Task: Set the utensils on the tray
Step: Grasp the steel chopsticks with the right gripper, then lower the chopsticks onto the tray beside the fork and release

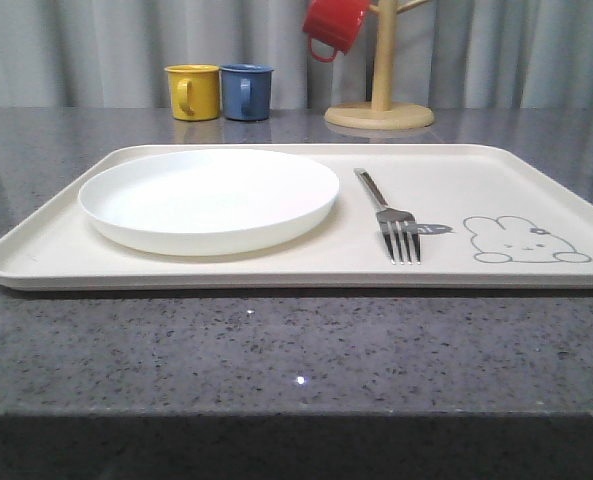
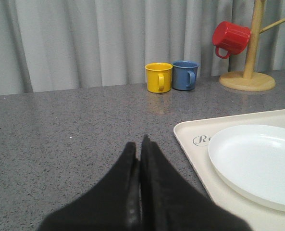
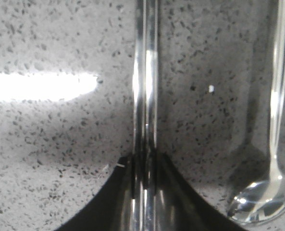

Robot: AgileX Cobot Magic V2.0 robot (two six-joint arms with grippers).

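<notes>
The cream tray (image 1: pixel 276 265) lies across the grey counter and carries a round white plate (image 1: pixel 209 197) on its left half. A silver fork (image 1: pixel 389 218) rests beside the plate, tines toward the front, next to the rabbit drawing (image 1: pixel 524 241). In the right wrist view my right gripper (image 3: pixel 144 163) is shut on the pair of flat metal chopsticks (image 3: pixel 145 72), just over the speckled counter. A long-handled spoon (image 3: pixel 276 144) lies on the counter beside them. My left gripper (image 2: pixel 139 147) is shut and holds nothing, over the counter beside the tray (image 2: pixel 192 132) and plate (image 2: pixel 257 161).
A yellow mug (image 1: pixel 194 91) and a blue mug (image 1: pixel 246 91) stand behind the tray. A wooden mug tree (image 1: pixel 381 100) with a red mug (image 1: pixel 333 25) hanging on it stands at the back right. A grey curtain closes the back.
</notes>
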